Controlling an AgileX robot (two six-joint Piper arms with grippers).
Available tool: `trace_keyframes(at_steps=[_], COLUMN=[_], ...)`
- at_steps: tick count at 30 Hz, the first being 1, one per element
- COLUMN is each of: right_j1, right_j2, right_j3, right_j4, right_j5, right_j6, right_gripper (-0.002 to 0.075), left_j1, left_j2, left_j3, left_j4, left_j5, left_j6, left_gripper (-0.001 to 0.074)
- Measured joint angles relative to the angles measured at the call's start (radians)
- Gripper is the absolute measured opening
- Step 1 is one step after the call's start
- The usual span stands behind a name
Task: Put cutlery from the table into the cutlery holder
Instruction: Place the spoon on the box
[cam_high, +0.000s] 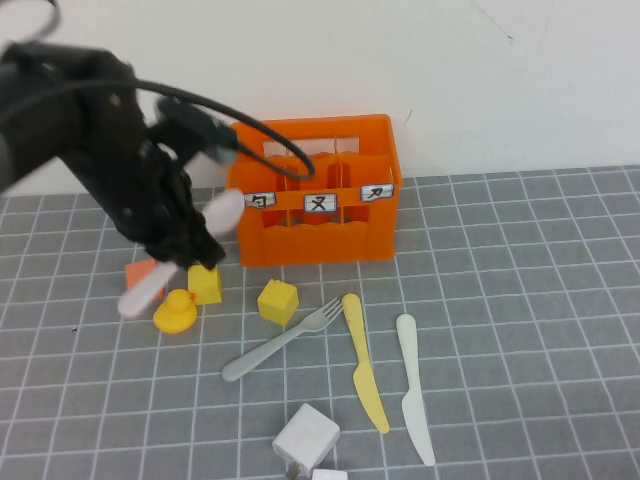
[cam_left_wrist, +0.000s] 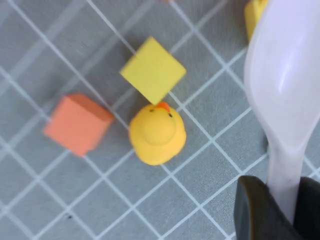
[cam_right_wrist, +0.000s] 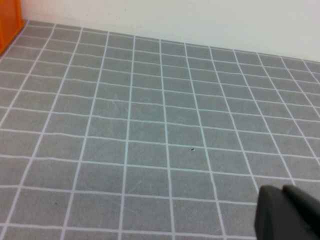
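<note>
Left gripper (cam_left_wrist: 280, 210) clamps spoon (cam_left_wrist: 287, 95); right gripper (cam_right_wrist: 290, 215) closed, cropped.

We are seeing the pale pink-white spoon (cam_high: 185, 250) hanging tilted above the table (cam_high: 520, 300), its handle pinched in the left gripper (cam_high: 185, 255), its bowl pointing toward the cutlery holder (cam_high: 315, 190). That orange slatted crate is standing upright at the back, showing three white labels. The grey-green fork (cam_high: 283, 340) is lying flat in front of it, tines toward the crate. Just beside the fork, the pale yellow knife (cam_high: 365, 362) and the white knife (cam_high: 414, 388) are lying side by side, apart.
</note>
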Motion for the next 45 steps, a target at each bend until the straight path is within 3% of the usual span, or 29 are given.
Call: trace_keyframes(at_steps=[5, 8, 20, 27, 34, 45], right_j1=[0.000, 0.000, 0.000, 0.000, 0.000, 0.000], right_j2=[0.000, 0.000, 0.000, 0.000, 0.000, 0.000], right_j3=[0.000, 0.000, 0.000, 0.000, 0.000, 0.000], right_j4=[0.000, 0.000, 0.000, 0.000, 0.000, 0.000], right_j5=[0.000, 0.000, 0.000, 0.000, 0.000, 0.000], right_j6=[0.000, 0.000, 0.000, 0.000, 0.000, 0.000], right_gripper=[-0.0003, -0.0003, -0.0003, -0.0003, -0.0003, -0.0003], left_j1=[0.000, 0.000, -0.031, -0.035, -0.035, -0.035], left_j2=[-0.131, -0.195, -0.263, -0.137, 0.008, 0.195], left_j3=[0.000, 0.021, 0.377, 0.411, 0.411, 0.411], left_j4=[-0.019, -0.081, -0.462, -0.371, -0.104, -0.027], left_j5=[-0.082, -0.220, -1.191, -1.474, -1.662, -1.873], left_j6=[-0.006, -0.006, -0.038, -0.277, -0.515, -0.585], left_gripper=[0.0115, 0.0115, 0.0115, 0.0115, 0.0115, 0.0115])
